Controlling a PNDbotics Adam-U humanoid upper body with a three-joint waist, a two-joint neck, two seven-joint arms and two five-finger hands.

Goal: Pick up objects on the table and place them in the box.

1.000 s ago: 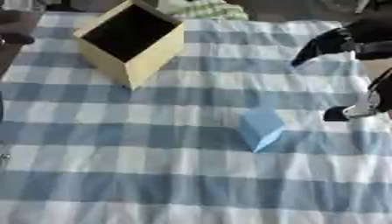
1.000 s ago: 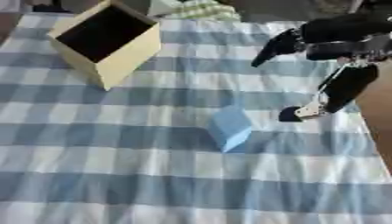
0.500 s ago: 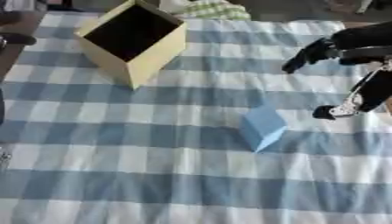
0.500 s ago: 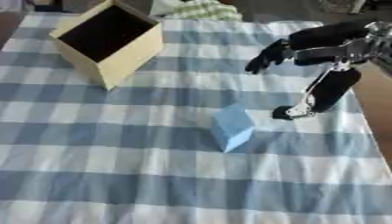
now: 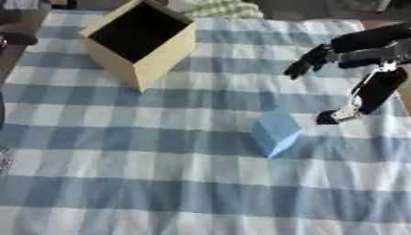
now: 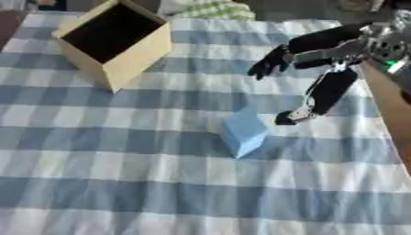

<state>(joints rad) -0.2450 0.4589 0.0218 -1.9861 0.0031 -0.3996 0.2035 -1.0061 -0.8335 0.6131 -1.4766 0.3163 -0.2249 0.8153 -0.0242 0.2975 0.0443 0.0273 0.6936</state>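
Observation:
An open tan box point(image 6: 132, 55) with a dark inside stands tilted at the back left of the blue-and-white checked cloth. A light blue block point(image 6: 243, 130) lies near the middle of the cloth. My right hand point(image 6: 325, 48) reaches in from the right, open. Its fingers point(image 6: 269, 65) stretch left above the cloth, behind and to the right of the block. Its thumb point(image 6: 309, 103) hangs down, with the tip just right of the block and apart from it. Nothing is in the hand. My left hand shows as a dark shape at the far left edge of the left eye view.
A green-and-white checked cloth point(image 6: 201, 8) lies bunched at the far edge behind the box. The brown table edge point(image 6: 393, 119) runs down the right side. A dark shape point(image 5: 14, 37) sits at the far left edge.
My right hand has moved left, closer to the blue block, its thumb tip now just beside it. The block and the box have stayed where they were.

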